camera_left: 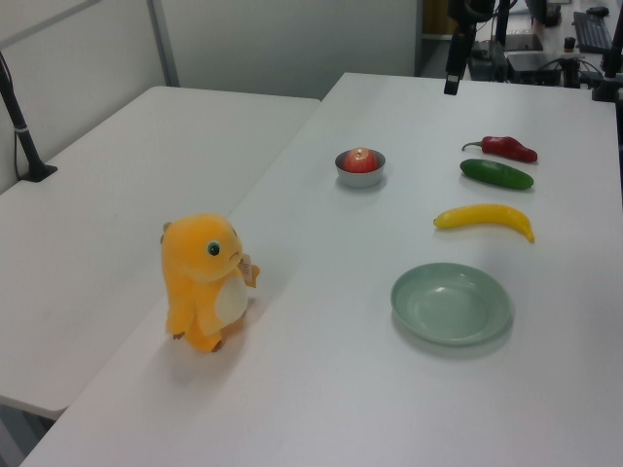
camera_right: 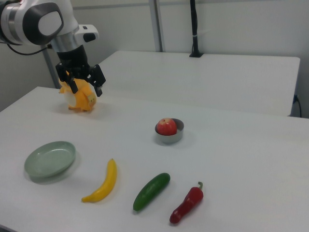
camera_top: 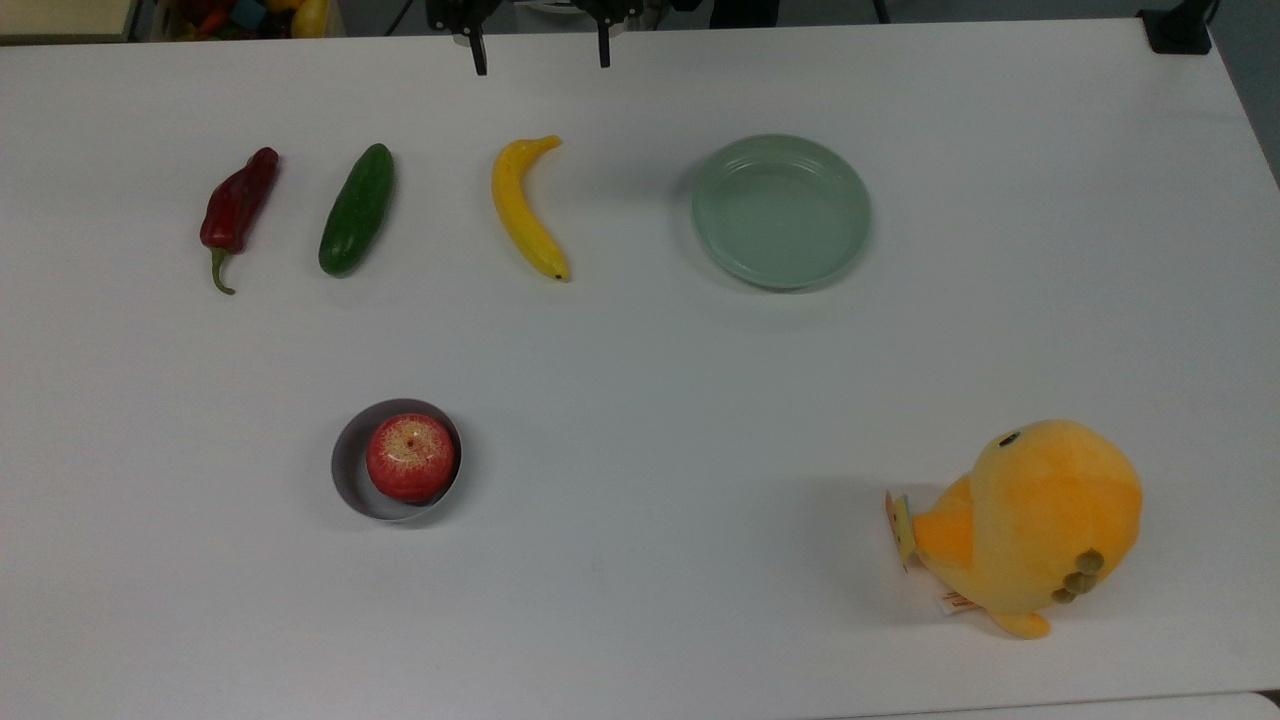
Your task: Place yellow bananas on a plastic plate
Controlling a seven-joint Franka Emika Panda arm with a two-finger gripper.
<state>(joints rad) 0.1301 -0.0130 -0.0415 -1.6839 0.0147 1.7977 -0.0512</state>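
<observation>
You see a bright yellow banana (camera_top: 524,208), a pale mint-green plate (camera_top: 781,211), a dark green cucumber (camera_top: 356,208), a deep red chili pepper (camera_top: 237,205), a red apple (camera_top: 409,457) in a grey bowl (camera_top: 347,465), a yellow-orange plush toy (camera_top: 1030,520), and a white worktop (camera_top: 640,620).

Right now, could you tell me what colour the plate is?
The plate is pale mint green, clearest in the top view.

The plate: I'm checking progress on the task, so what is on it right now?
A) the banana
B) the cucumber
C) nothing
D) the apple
C: the plate is bare, while the banana lies on the table apart from it, on the top view's left.
</observation>
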